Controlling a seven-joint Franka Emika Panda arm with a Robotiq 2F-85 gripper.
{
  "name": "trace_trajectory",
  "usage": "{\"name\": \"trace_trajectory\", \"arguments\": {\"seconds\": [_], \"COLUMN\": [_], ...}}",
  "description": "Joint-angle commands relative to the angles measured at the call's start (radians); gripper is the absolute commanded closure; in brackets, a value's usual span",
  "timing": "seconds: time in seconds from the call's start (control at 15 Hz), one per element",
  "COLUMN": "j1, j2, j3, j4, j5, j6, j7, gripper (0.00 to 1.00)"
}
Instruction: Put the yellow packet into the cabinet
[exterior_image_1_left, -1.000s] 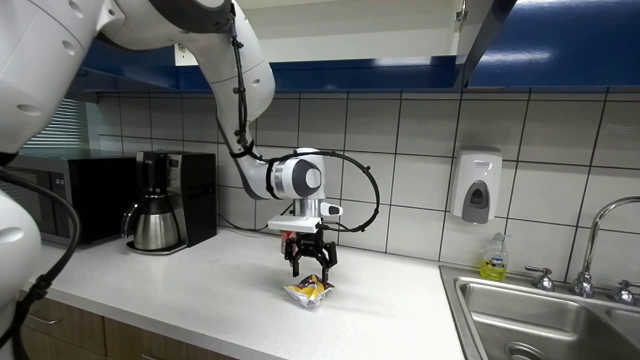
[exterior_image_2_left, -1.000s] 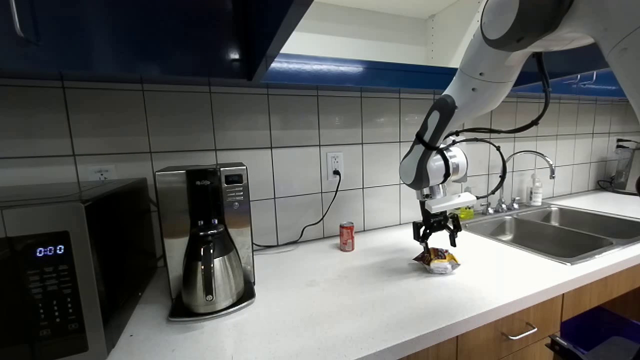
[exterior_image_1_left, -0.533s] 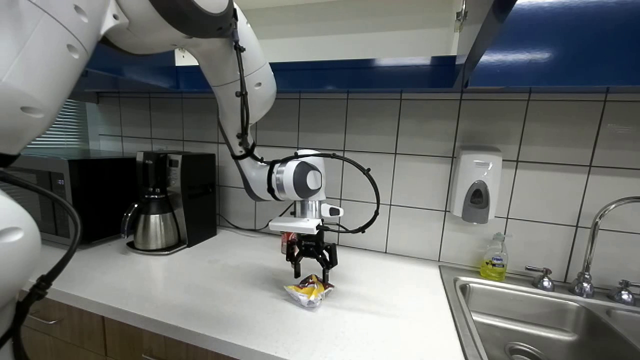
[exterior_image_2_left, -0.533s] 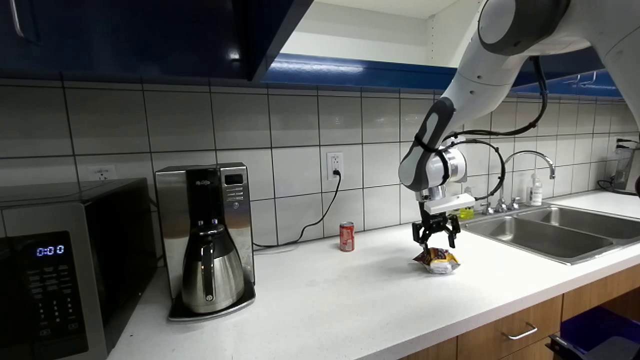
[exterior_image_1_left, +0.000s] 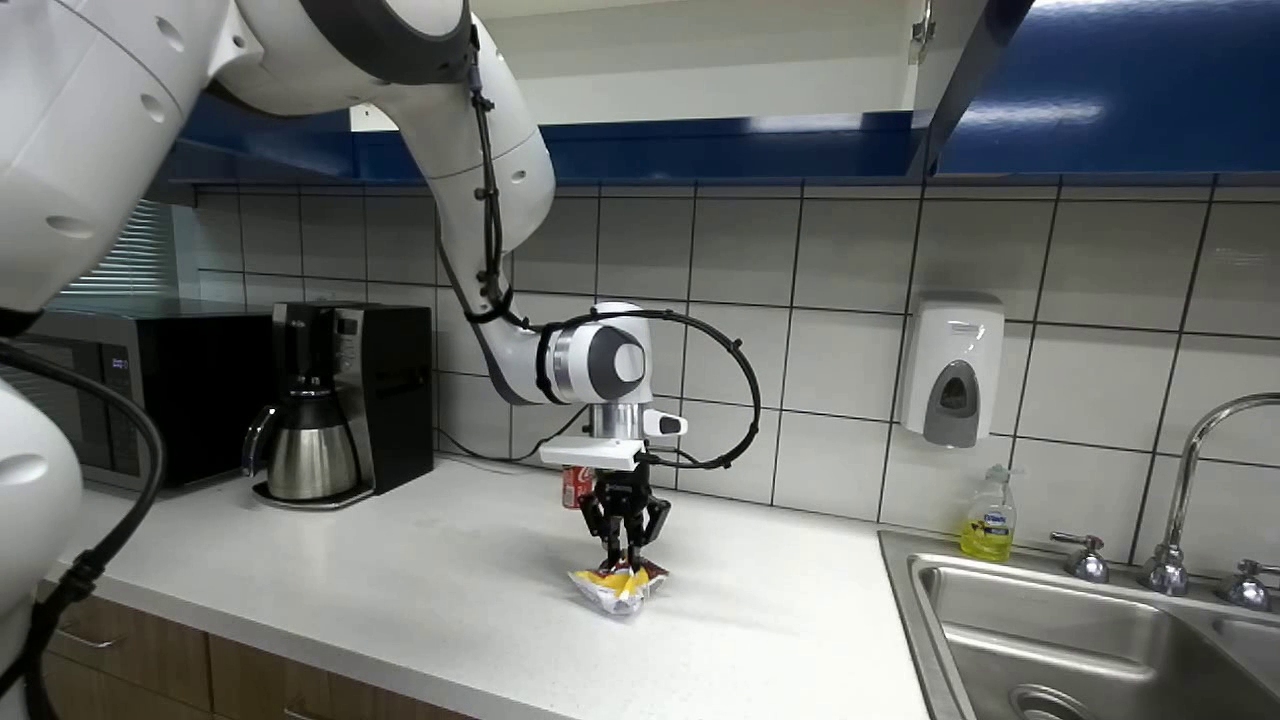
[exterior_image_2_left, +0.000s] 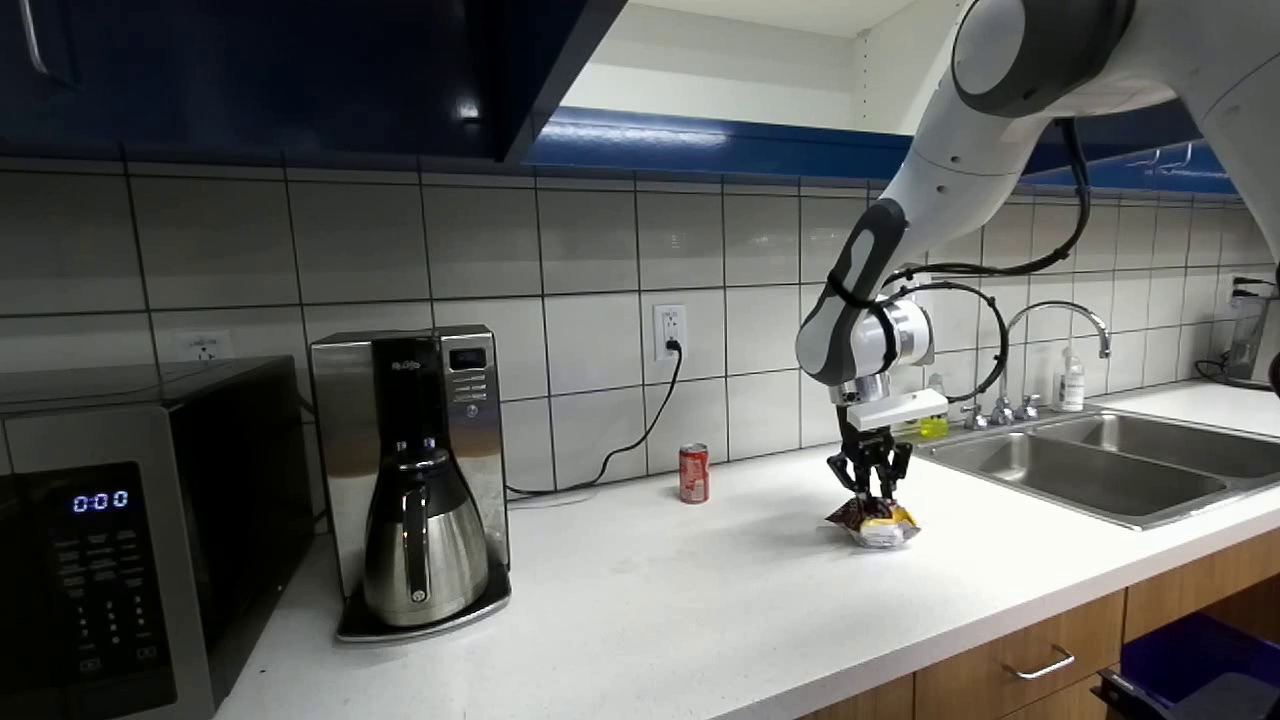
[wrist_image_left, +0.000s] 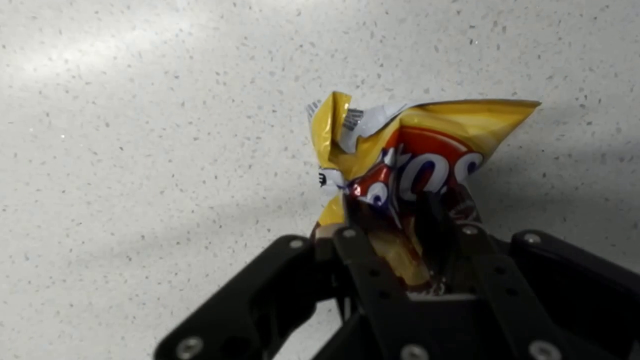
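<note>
The yellow packet (exterior_image_1_left: 612, 592), with red and brown printing, rests on the counter beneath the arm in both exterior views. Pointing straight down, my gripper (exterior_image_1_left: 624, 560) has its fingertips at the packet's top. The wrist view shows the jaws drawn in, one on each side of the packet's middle. The packet (wrist_image_left: 440, 130) is creased and bulging between the fingers, its yellow end sticking out beyond them. Its near part is covered by the gripper. Above the backsplash is the cabinet (exterior_image_1_left: 730, 145), its blue bottom edge and bare white inside showing.
A red can (exterior_image_2_left: 693, 473) stands by the wall. A coffee maker (exterior_image_2_left: 410, 480) and a microwave (exterior_image_2_left: 110, 540) occupy one end of the counter, a sink (exterior_image_1_left: 1060, 620) the other. Over the sink side hangs a blue cabinet door (exterior_image_1_left: 1110, 90). A soap dispenser (exterior_image_1_left: 953, 370) is on the wall.
My gripper's jaws have come together from wide apart onto the packet, nearly all in the last half second. The arm has lowered slightly. The packet lies in the same place.
</note>
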Motion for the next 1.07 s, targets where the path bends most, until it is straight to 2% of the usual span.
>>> {"name": "trace_trajectory", "arguments": {"seconds": [0.0, 0.07, 1.0], "j1": [-0.001, -0.001, 0.012], "j2": [0.012, 0.012, -0.029], "j3": [0.0, 0.0, -0.001], "j4": [0.017, 0.017, 0.016], "j5": [-0.001, -0.001, -0.011], "j6": [0.008, 0.008, -0.002], "j7": [0.019, 0.02, 0.028], "gripper": [0.98, 1.0, 1.0]}}
